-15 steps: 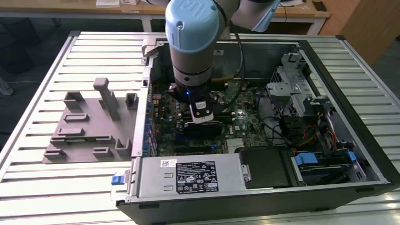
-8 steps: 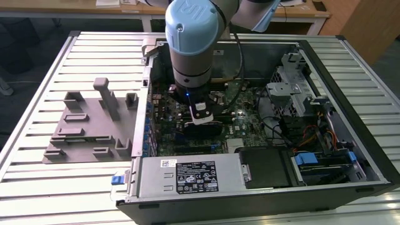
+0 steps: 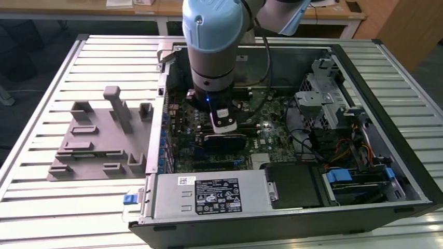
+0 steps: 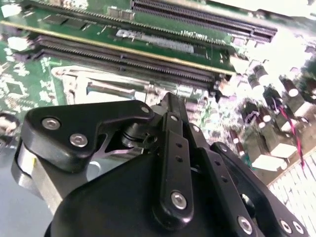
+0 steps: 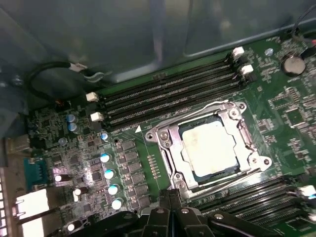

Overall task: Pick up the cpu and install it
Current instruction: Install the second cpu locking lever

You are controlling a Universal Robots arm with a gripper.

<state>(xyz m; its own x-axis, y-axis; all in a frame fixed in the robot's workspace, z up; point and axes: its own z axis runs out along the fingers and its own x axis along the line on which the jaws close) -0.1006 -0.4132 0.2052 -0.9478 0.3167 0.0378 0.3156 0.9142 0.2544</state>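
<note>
Here, in the exterior view, the gripper hangs low inside the open computer case over the motherboard, while the grey tray beside the case shows no chip.

In the second wrist view the jaws look drawn together with nothing seen between them.

In the first wrist view the cpu lies seated in the socket, so I judge placement done; its retention frame lies flat around it.
</note>
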